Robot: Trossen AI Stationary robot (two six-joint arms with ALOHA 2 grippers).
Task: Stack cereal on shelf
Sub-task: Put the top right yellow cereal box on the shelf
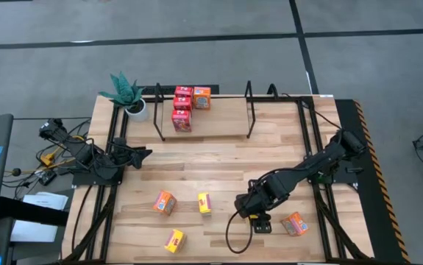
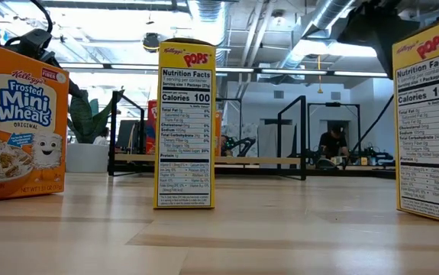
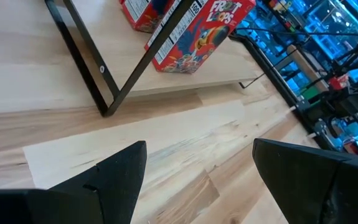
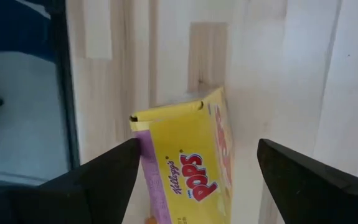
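Cereal boxes are sitting in two groups: four on the shelf [image 1: 226, 118] at the table's far edge and five on the near half of the table [image 1: 226, 165]. On the shelf, three red boxes [image 1: 182, 108] are standing in a row with one orange box [image 1: 201, 97] just beside the farthest. On the table, three yellow boxes are standing apart from each other: one [image 1: 204, 203] mid-table, one [image 1: 174, 240] near the front edge, and one [image 4: 188, 165] under the right gripper [image 1: 261, 221]. Two orange boxes are sitting there too, one [image 1: 165, 202] left of centre and one [image 1: 294, 223] just right of the right gripper. The right gripper is hovering over its yellow box with fingers spread wide on either side of it. The left gripper [image 1: 143, 154] is waiting near the shelf's left end, fingers spread and holding nothing. One potted plant [image 1: 129, 94] is standing at the far left corner.
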